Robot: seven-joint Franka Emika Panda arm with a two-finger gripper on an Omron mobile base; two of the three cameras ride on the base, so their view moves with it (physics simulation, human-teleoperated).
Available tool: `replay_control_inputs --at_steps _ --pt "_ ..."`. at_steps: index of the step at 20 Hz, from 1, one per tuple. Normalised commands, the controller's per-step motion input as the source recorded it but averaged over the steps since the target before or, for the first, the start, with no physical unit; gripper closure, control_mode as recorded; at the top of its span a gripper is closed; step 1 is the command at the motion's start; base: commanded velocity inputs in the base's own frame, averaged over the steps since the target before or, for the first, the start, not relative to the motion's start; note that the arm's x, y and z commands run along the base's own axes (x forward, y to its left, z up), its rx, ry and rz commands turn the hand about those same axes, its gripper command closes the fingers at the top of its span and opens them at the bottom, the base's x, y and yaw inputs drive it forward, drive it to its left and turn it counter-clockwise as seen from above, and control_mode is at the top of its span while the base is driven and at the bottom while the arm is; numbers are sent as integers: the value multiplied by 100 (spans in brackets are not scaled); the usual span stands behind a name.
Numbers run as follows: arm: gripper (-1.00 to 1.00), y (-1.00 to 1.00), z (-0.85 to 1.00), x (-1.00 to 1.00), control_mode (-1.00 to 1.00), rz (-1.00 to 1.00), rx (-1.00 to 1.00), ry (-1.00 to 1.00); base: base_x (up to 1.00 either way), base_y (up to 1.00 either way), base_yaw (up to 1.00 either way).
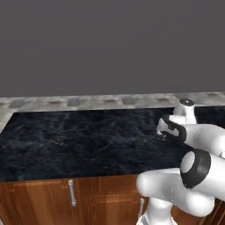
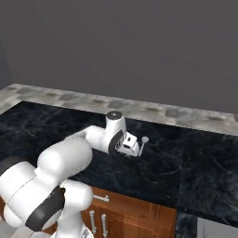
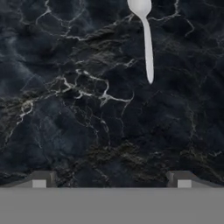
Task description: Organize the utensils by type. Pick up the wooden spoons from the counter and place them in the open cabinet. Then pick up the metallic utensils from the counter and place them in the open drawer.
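Hand view looks down on a counter (image 3: 87,109) of black marble with pale veins, glossy and flat. A slim white spoon (image 3: 146,41) lies on it, bowl away from the end effector (image 3: 111,183), whose fingers stand spread wide, holding nothing. Beyond the counter runs a mottled grey stone strip (image 2: 153,111) under a plain grey wall (image 2: 139,46); below it, wooden cabinets (image 1: 44,197) with metal handles.

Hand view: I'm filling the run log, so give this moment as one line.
gripper: open, holding nothing | white spoon: flat on counter, ahead of fingertips | contact: none
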Motion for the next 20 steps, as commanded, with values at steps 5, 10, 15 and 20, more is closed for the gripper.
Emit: replay_control_inputs --at_steps 5,10,15,20 --pt "-100 -23 20 56 -100 -8 -6 16 0 0 0" --pt "-100 -45 0 30 -100 0 0 4 0 0 0" --pt "-100 -37 -19 23 -100 0 1 -3 0 0 0" --pt "-100 -16 -22 48 -100 0 1 -2 0 0 0"
